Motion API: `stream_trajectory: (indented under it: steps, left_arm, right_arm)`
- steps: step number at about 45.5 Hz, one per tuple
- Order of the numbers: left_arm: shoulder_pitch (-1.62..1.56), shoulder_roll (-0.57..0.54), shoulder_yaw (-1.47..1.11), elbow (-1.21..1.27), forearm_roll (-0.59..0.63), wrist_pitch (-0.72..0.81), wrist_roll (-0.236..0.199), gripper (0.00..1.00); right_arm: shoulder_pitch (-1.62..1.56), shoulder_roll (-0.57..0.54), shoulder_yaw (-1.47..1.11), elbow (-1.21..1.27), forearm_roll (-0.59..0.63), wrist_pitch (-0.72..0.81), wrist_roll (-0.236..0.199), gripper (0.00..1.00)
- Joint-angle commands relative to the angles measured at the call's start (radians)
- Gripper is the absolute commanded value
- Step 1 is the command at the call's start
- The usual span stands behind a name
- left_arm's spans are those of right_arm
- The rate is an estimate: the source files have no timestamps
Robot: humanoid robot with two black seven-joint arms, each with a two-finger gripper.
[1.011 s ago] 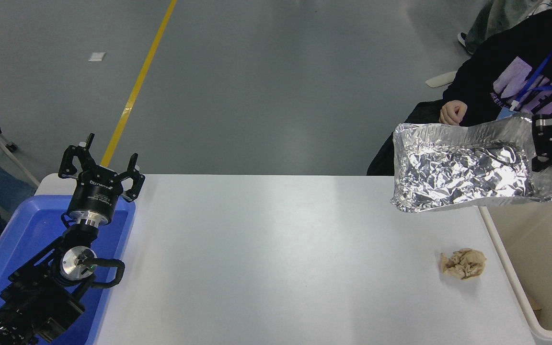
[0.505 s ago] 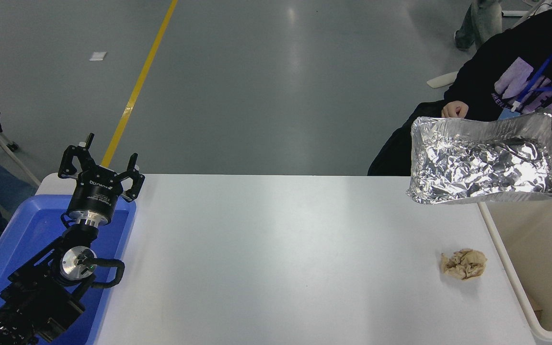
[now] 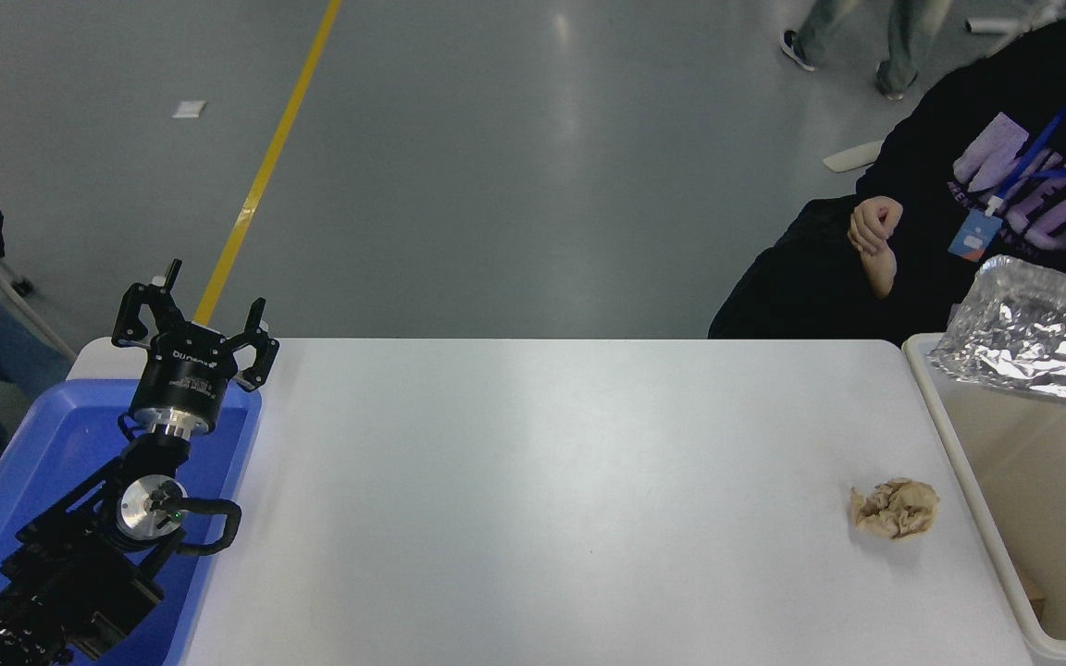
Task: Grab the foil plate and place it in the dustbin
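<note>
The crumpled silver foil plate [image 3: 1042, 338] is at the right edge, over the far end of the cream-white dustbin [image 3: 963, 472]; its right part runs out of the picture. I cannot tell whether it hangs in the air or rests on the bin. My right gripper is out of view. My left gripper [image 3: 191, 319] is open and empty, parked at the lower left above the blue tray.
A small crumpled tan paper ball [image 3: 895, 508] lies on the white table [image 3: 542, 499] near the bin. A shallow blue tray [image 3: 43, 462] stands at the left edge. A person in a dark top sits at the far right, one hand [image 3: 873, 227] raised.
The foil plate has moved right and down, from above the table's far right corner to over the dustbin. The right gripper holding it has left the picture. The left arm has not moved.
</note>
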Motion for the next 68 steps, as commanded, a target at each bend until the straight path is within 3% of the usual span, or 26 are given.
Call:
stream_trajectory:
  steps: [1,11,18,37,59,60,66,68]
  left_arm:
    - [0.000,0.000,0.000,0.000,0.000,0.000,-0.001,0.98]
    - [0.000,0.000,0.000,0.000,0.000,0.000,-0.001,0.98]
    - [0.000,0.000,0.000,0.000,0.000,0.000,-0.001,0.98]
    - [0.000,0.000,0.000,0.000,0.000,0.000,-0.001,0.98]
    - [0.000,0.000,0.000,0.000,0.000,0.000,-0.001,0.98]
    - [0.000,0.000,0.000,0.000,0.000,0.000,-0.001,0.98]
    - [0.000,0.000,0.000,0.000,0.000,0.000,-0.001,0.98]
    - [0.000,-0.002,0.000,0.000,0.000,0.000,-0.001,0.98]
  right_arm:
    - [-0.422,-0.007,0.262,-0.345,0.057,-0.101,0.001,0.00]
    - [-0.734,0.039,0.610,-0.626,0.027,-0.104,0.004,0.00]
    - [-0.803,0.111,0.629,-0.752,-0.062,-0.105,0.004,0.00]
    - [-0.980,0.219,0.747,-0.939,-0.070,-0.117,0.003,0.00]
    - [-0.983,0.212,0.761,-0.936,-0.071,-0.134,0.003,0.00]
    - [-0.984,0.212,0.761,-0.934,-0.073,-0.142,0.003,0.02]
    - [-0.987,0.212,0.761,-0.925,-0.073,-0.202,0.003,0.49]
    - [-0.986,0.217,0.761,-0.922,-0.075,-0.209,0.003,0.57]
